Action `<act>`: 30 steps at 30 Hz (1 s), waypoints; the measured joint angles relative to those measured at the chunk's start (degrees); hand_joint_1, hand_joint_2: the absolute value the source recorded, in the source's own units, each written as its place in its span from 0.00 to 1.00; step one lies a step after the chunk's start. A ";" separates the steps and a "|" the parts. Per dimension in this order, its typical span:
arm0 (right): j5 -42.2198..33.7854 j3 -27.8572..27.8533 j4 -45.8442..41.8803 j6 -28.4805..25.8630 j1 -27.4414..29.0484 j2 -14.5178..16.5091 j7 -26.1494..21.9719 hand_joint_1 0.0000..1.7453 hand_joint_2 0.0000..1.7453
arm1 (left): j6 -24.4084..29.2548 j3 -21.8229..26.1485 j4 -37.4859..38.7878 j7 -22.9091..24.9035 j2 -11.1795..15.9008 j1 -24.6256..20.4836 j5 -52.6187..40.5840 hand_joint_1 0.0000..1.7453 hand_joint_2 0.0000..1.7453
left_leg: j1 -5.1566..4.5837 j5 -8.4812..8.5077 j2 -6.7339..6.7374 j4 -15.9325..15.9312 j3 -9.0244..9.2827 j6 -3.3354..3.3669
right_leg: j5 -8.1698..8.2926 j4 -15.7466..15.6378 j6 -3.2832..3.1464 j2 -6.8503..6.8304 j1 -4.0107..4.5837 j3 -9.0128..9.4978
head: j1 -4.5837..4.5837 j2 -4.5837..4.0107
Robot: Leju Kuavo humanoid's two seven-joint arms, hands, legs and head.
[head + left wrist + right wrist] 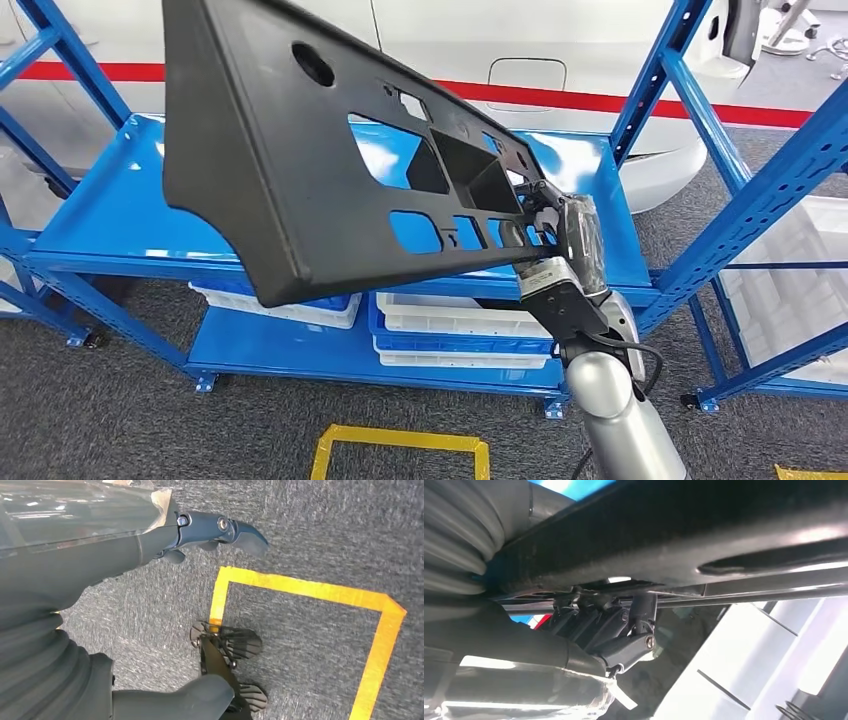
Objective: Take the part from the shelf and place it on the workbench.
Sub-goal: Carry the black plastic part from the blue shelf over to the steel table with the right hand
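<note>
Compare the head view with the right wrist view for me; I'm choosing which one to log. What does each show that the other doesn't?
Head view alone: the whole black panel with its cutouts, lifted above the blue shelf, white trays on the lower level, and yellow floor tape. Right wrist view alone: the fingers close up, hooked on the panel's edge from beneath. Both share the right hand gripping the panel.

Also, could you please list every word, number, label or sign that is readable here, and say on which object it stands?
None can be read.
The black part held by the right hand carries no legible marking.
The blue shelf, the white trays and the yellow floor tape bear no text.
</note>
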 joint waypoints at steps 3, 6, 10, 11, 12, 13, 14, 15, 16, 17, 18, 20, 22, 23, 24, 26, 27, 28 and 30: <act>-0.15 -0.33 -0.71 -0.02 0.73 0.23 -0.33 1.00 1.00 | 0.40 0.21 -0.01 -0.51 -0.09 -0.11 0.01 0.00 1.00 | 0.08 1.70 0.47 -0.73 -1.15 1.59 | -1.21 1.40 0.54 0.07 0.21 -1.39 | 0.05 0.00; -0.26 -0.71 -1.04 -0.02 1.15 0.40 -0.42 1.00 1.00 | 0.47 0.65 -0.03 -0.73 -0.14 -0.22 0.02 0.00 1.00 | -0.01 3.62 0.89 -0.93 -3.37 2.50 | -7.96 10.39 -0.50 0.09 0.25 -4.46 | 0.48 0.00; -0.52 -1.32 -1.33 0.03 2.31 0.61 -0.68 1.00 1.00 | 0.15 1.00 -0.02 -0.66 -0.22 -0.22 0.19 0.00 1.00 | -0.42 6.23 1.02 -0.87 -6.76 2.35 | -7.50 13.54 0.76 0.08 0.32 -1.84 | 0.66 0.00; -0.58 -1.46 -1.53 0.07 2.50 0.68 -0.83 1.00 1.00 | -0.03 1.07 -0.02 -0.59 -0.23 -0.23 0.22 0.00 1.00 | -0.48 6.89 1.02 -0.84 -7.46 2.22 | -6.45 9.90 0.83 0.07 0.40 1.04 | 0.67 0.00; -0.61 -1.59 -1.82 0.12 2.59 0.81 -0.98 1.00 1.00 | -0.18 1.15 -0.02 -0.51 -0.26 -0.25 0.19 0.00 1.00 | -0.61 7.54 1.01 -0.80 -8.06 2.00 | -6.22 5.11 0.58 0.05 0.67 4.43 | 0.69 0.00; -0.61 -1.74 -2.16 0.15 2.67 0.93 -1.12 1.00 1.00 | -0.28 1.23 -0.02 -0.43 -0.28 -0.24 0.09 0.00 1.00 | -0.72 8.22 1.02 -0.86 -8.44 1.76 | -6.39 1.13 0.18 0.05 0.97 7.03 | 0.61 0.00; -0.60 -1.90 -2.50 0.18 2.76 1.08 -1.23 1.00 1.00 | -0.32 1.29 -0.02 -0.36 -0.30 -0.24 -0.03 0.00 1.00 | -0.77 8.85 1.06 -0.96 -8.64 1.49 | -6.80 -1.71 -0.24 0.07 1.26 8.59 | 0.54 0.00; -0.58 -2.05 -2.79 0.20 2.93 1.19 -1.32 1.00 1.00 | -0.33 1.33 -0.02 -0.29 -0.31 -0.22 -0.13 0.00 1.00 | -0.78 9.47 1.08 -1.16 -8.74 1.13 | -7.02 -3.11 -0.64 0.09 1.58 9.07 | 0.45 0.00; -0.57 -2.23 -2.97 0.21 3.17 1.26 -1.37 1.00 1.00 | -0.33 1.37 -0.02 -0.23 -0.28 -0.16 -0.20 0.00 1.00 | -0.70 10.03 1.08 -1.41 -8.79 0.75 | -6.60 -3.13 -1.06 0.10 1.41 8.55 | 0.32 0.00; -0.54 -2.39 -3.10 0.22 3.38 1.34 -1.40 1.00 1.00 | -0.33 1.38 -0.02 -0.20 -0.23 -0.12 -0.29 0.00 1.00 | -0.53 9.75 0.97 -1.27 -9.04 0.35 | -6.04 -3.21 -1.51 0.02 1.14 8.09 | 0.29 0.00; -0.51 -2.53 -3.20 0.24 3.63 1.45 -1.41 1.00 1.00 | -0.32 1.40 -0.02 -0.13 -0.19 -0.03 -0.42 0.00 1.00 | -0.37 8.25 0.84 -0.46 -9.44 -0.07 | -5.36 -3.25 -2.09 -0.06 0.83 7.59 | 0.17 0.00; -0.38 -2.72 -3.44 0.25 4.13 1.75 -1.43 1.00 1.00 | -0.33 1.42 -0.01 0.00 -0.15 0.05 -0.74 0.00 1.00 | 0.02 2.07 0.57 4.14 -10.60 -0.79 | -3.86 -3.31 -2.99 -0.20 0.38 6.49 | -0.15 0.00; -0.22 -2.93 -3.75 0.25 4.82 2.09 -1.43 1.00 1.00 | -0.37 1.41 0.00 0.10 -0.11 0.01 -1.10 0.00 1.00 | 0.37 -2.95 0.50 11.10 -11.41 -1.53 | -2.44 -3.18 -3.25 -0.21 0.37 5.05 | -0.40 0.00; -0.17 -3.07 -3.87 0.25 5.20 2.24 -1.44 1.00 1.00 | -0.42 1.41 0.00 0.13 -0.07 -0.02 -1.24 0.00 1.00 | 0.59 -3.28 0.48 13.66 -11.28 -1.90 | -1.77 -3.05 -3.12 -0.22 0.36 4.19 | -0.38 0.00; -0.13 -3.23 -3.96 0.25 5.55 2.38 -1.44 1.00 1.00 | -0.50 1.41 0.00 0.16 0.00 -0.03 -1.35 0.00 1.00 | 0.85 -2.32 0.50 14.71 -10.45 -2.19 | -1.16 -2.82 -2.93 -0.22 0.30 3.22 | -0.43 0.00; -0.08 -3.51 -4.15 0.25 6.06 2.52 -1.45 1.00 1.00 | -0.64 1.41 0.00 0.21 0.09 -0.06 -1.44 0.00 1.00 | 1.37 0.59 0.51 11.02 -6.12 -2.50 | -0.31 -2.09 -2.38 -0.19 0.11 1.45 | -0.45 0.00; -0.05 -3.63 -4.32 0.25 6.20 2.54 -1.45 1.00 1.00 | -0.68 1.41 -0.01 0.22 0.13 -0.12 -1.47 0.00 1.00 | 1.47 0.84 0.44 7.13 -3.05 -2.47 | -0.05 -1.60 -2.05 -0.17 0.11 0.66 | -0.48 0.00; 0.00 -3.74 -4.52 0.25 6.29 2.56 -1.46 1.00 1.00 | -0.70 1.41 -0.01 0.22 0.15 -0.19 -1.49 0.00 1.00 | 1.46 0.44 0.34 3.47 -0.49 -2.27 | 0.20 -1.17 -1.67 -0.17 0.15 0.08 | -0.44 0.00; 0.07 -3.88 -4.91 0.25 6.35 2.65 -1.50 1.00 1.00 | -0.74 1.41 -0.02 0.22 0.18 -0.29 -1.52 0.00 1.00 | 1.10 -0.93 0.18 -0.64 1.78 -1.64 | 0.92 -0.76 -0.72 -0.25 0.26 -0.69 | -0.39 0.00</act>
